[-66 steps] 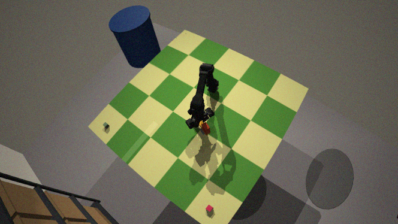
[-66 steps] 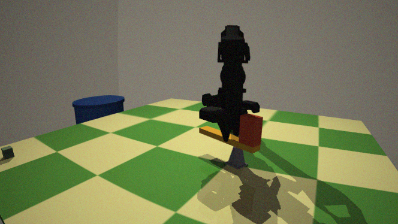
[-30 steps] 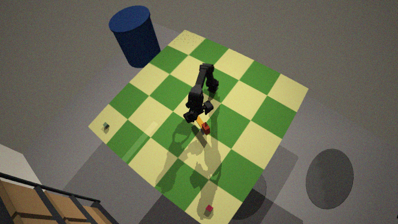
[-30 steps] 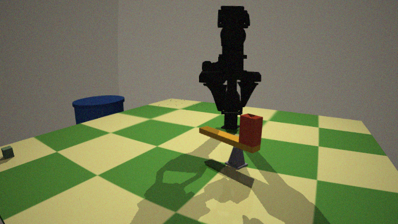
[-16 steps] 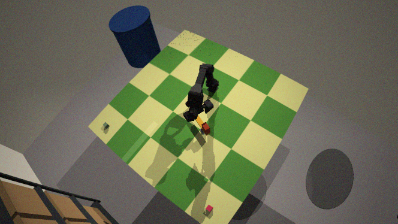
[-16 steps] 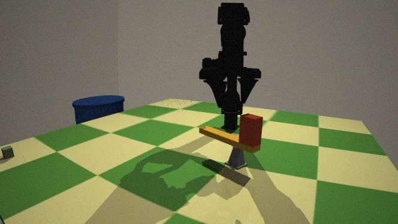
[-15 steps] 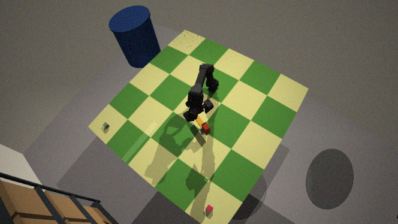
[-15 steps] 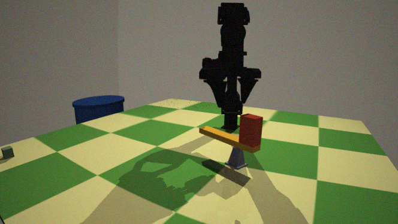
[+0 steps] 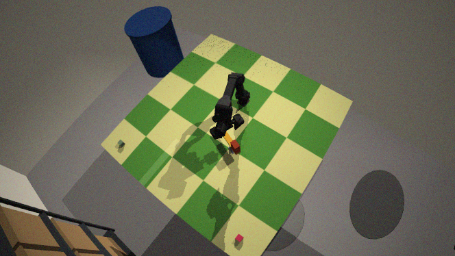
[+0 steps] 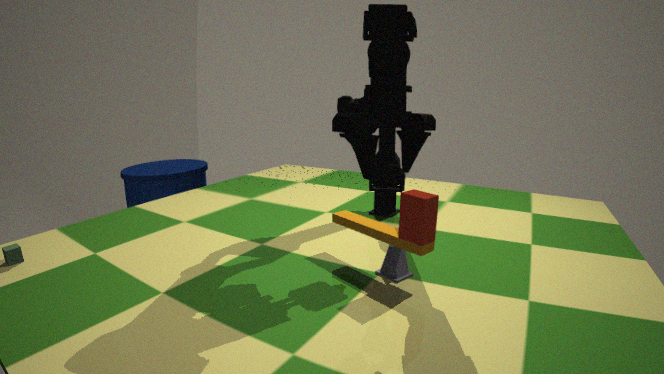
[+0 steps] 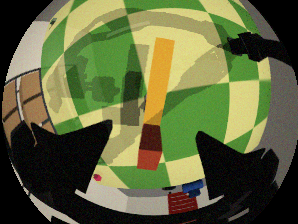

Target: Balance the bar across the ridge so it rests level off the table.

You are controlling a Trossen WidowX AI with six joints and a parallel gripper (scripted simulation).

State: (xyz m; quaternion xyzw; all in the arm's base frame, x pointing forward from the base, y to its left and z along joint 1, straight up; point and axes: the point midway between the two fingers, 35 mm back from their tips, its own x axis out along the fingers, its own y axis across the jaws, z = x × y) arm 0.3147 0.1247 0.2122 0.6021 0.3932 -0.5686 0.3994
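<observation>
The orange bar [image 9: 227, 137] [image 10: 365, 224] [image 11: 160, 80] lies across the top of the grey ridge [image 10: 395, 265], both ends clear of the table. It looks about level; a small tilt cannot be ruled out. A red block [image 9: 235, 146] [image 10: 418, 217] [image 11: 150, 159] stands on one end of the bar, and the ridge is under the bar nearer to that end. My gripper [image 9: 227, 127] [image 10: 388, 174] [image 11: 156, 131] is open and empty, above the bar and not touching it. The ridge's contact with the bar is mostly hidden from above.
The checkered table [image 9: 292, 164] [image 10: 575, 270] carries a small green-grey cube [image 9: 121, 143] [image 10: 13, 254] at its left corner and a small pink-red cube [image 9: 239, 237] [image 11: 97, 177] at another corner. A blue bin [image 9: 157, 48] [image 10: 162, 182] stands beyond the table edge.
</observation>
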